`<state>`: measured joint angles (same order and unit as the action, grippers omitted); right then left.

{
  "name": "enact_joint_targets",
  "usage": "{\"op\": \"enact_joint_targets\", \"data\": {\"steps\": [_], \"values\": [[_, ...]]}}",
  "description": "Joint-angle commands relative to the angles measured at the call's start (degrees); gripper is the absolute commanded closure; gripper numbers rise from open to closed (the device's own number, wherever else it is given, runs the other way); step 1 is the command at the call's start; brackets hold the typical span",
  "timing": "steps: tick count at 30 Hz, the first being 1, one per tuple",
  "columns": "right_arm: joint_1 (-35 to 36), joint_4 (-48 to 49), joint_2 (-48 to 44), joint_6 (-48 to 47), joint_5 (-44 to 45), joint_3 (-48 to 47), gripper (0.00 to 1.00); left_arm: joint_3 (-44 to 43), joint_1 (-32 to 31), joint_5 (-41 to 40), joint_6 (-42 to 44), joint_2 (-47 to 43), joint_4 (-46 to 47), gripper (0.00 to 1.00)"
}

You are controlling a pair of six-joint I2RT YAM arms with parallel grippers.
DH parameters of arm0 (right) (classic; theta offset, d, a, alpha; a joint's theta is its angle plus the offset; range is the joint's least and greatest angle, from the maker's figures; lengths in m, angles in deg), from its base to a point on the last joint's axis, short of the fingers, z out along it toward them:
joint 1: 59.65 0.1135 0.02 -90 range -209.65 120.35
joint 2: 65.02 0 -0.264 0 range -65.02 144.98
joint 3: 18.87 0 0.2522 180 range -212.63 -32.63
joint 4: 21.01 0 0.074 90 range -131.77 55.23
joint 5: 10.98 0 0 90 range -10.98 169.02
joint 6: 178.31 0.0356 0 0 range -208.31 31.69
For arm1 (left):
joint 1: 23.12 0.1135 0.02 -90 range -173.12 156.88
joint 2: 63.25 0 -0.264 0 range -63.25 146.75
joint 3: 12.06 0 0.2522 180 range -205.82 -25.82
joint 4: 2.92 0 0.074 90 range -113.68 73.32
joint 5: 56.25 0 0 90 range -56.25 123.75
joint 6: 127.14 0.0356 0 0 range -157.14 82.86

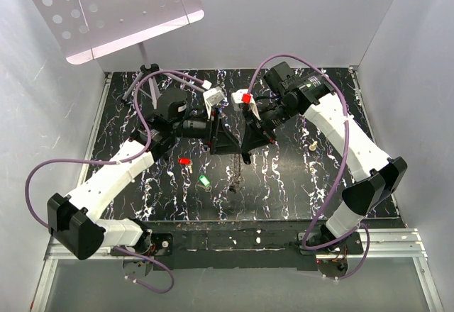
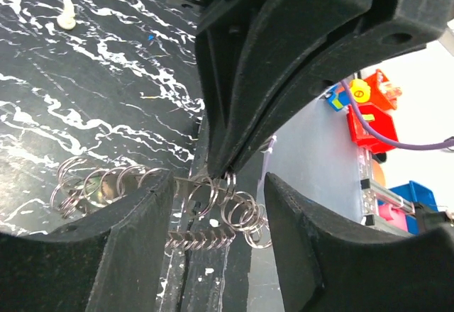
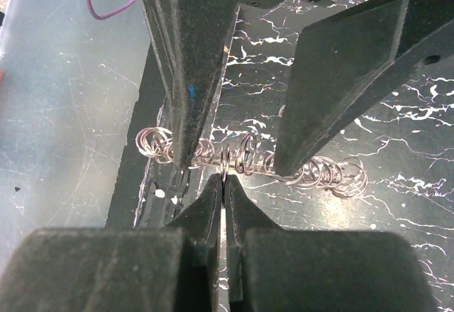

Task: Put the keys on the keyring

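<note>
Worktop, black with white veining, fills the middle of the overhead view. Over it the left arm and the right arm reach in from either side and meet near the centre.

The left hand stands half open. Its two fingertips touch the keyring at separate spots, and whether they bear any of its weight I cannot tell. The right hand is closed tight, with one loop of the keyring pinched between its fingertips, in the gap between the left hand's fingers.

The keyring is a string of small linked silvery wire loops. It runs across both of the left hand's fingertips, and a loose end hangs in the air above the worktop.

Both keys lie on the worktop on the left arm's side, well apart from the keyring: the red key, and the green key just nearer the arm bases. A small knob sits beside the right arm.
</note>
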<state>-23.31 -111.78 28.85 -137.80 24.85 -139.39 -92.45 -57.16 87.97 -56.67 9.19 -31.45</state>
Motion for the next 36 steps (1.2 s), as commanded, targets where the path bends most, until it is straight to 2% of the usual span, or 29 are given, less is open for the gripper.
{"op": "enact_joint_targets", "data": {"steps": [1,7,13,16,22,31,36], "values": [[0.23,-12.55,-0.26,-0.16,-2.96,-2.23,0.99,-2.8,-0.24,-6.65,4.58,-4.05,-3.08,0.46],[0.23,-12.63,-0.35,-0.08,-2.96,-2.05,0.99,-1.57,-0.24,-9.83,5.64,-8.02,-0.62,0.44],[0.23,-12.46,-0.17,0.1,-3.05,-2.22,0.99,-1.4,-0.24,-3.43,3.01,-8.64,3.07,0.46],[0.23,-12.46,-0.17,0.1,-3.13,-2.22,0.99,-2.27,-0.23,-1.22,3.18,-7.32,0.02,0.61],[0.23,-12.46,-0.17,0.01,-3.22,-2.14,0.99,-2.27,-0.24,0.71,4.06,-5.04,-4.74,0.69],[0.22,-12.37,-0.17,0.1,-3.31,-2.05,0.99,-2.45,-0.24,1.51,4.15,-3.01,-6.5,0.68],[0.23,-12.37,-0.35,0.19,-3.31,-1.87,0.99,-2.19,-0.24,-0.51,4.76,-3.27,-7.12,0.6]]}}
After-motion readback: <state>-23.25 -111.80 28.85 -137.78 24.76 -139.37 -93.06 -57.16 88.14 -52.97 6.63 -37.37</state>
